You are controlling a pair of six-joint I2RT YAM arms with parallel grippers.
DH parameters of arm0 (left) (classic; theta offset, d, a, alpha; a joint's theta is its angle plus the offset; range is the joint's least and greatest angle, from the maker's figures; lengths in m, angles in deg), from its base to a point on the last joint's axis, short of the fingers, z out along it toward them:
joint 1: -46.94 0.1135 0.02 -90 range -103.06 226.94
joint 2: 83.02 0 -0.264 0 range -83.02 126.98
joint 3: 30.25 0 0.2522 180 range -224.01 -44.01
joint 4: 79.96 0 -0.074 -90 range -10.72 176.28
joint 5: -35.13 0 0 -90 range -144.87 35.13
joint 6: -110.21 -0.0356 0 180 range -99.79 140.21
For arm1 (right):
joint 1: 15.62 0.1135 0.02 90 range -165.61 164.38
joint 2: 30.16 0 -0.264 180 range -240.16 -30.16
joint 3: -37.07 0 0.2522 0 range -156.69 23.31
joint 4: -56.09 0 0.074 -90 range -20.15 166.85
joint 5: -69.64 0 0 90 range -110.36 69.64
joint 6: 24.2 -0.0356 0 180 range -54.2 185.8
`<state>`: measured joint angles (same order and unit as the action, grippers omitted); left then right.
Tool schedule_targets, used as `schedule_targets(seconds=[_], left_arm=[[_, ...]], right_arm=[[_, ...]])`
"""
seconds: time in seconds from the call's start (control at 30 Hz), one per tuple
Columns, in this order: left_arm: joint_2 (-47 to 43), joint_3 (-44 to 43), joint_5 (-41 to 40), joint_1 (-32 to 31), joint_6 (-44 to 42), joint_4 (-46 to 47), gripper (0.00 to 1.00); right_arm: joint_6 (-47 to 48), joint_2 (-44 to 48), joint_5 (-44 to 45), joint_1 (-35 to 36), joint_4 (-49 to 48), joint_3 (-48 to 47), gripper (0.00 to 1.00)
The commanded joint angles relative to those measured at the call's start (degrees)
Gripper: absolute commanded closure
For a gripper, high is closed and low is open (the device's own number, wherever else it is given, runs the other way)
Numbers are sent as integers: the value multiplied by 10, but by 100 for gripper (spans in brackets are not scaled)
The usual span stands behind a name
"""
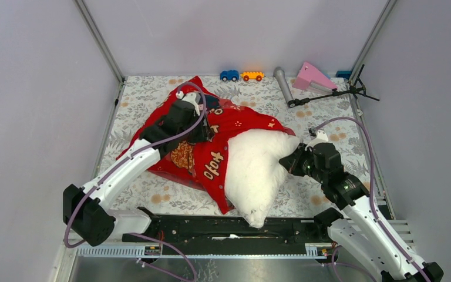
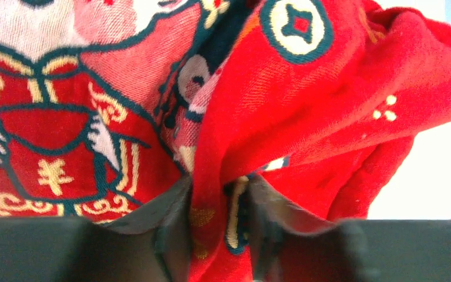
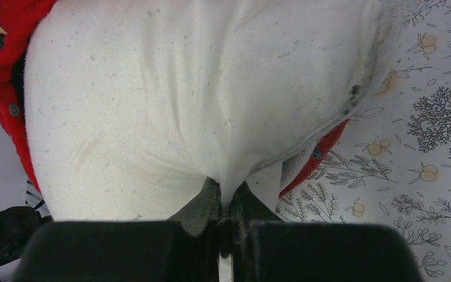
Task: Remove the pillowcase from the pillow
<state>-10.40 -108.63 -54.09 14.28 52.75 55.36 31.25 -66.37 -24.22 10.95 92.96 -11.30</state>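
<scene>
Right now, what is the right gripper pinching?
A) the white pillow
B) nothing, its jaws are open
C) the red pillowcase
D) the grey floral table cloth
A: in the right wrist view the right gripper is shut on a fold of the white pillow. The left gripper is the one clamped on the red pillowcase.

The counter (image 1: 152, 194) is enclosed on three sides by plain pale lilac walls (image 1: 235, 29), which are joined at the two far corners by slanting metal posts (image 1: 98, 40). The counter is covered by a grey cloth (image 1: 147, 94) printed with leaves, sprigs and small orange fruits. Along its near edge a black rail (image 1: 211, 226) is mounted, and a sheet of bare metal (image 1: 241, 269) is seen below it. Soft, even light is cast throughout, and only faint shadows are thrown.
</scene>
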Motion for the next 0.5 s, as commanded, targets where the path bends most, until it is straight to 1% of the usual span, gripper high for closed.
schedule_targets(seconds=[0.0, 0.07, 0.1, 0.2, 0.3, 0.47], left_arm=[[-34, 32, -66, 13, 29, 45, 76], [-48, 47, -71, 32, 42, 52, 95], [-55, 54, -73, 45, 49, 52, 100], [-85, 73, -88, 79, 68, 53, 100], [-122, 92, -124, 106, 84, 51, 100], [-153, 94, -154, 126, 95, 36, 100]], right_arm=[[-1, 13, -23, -1, -58, -8, 100], [-3, 20, -19, -1, -62, -8, 100], [-5, 25, -17, -1, -65, -8, 100], [-6, 37, -16, -1, -73, -10, 100], [-4, 47, -9, -1, -69, -15, 100], [-5, 62, 12, -1, -66, -8, 100]])
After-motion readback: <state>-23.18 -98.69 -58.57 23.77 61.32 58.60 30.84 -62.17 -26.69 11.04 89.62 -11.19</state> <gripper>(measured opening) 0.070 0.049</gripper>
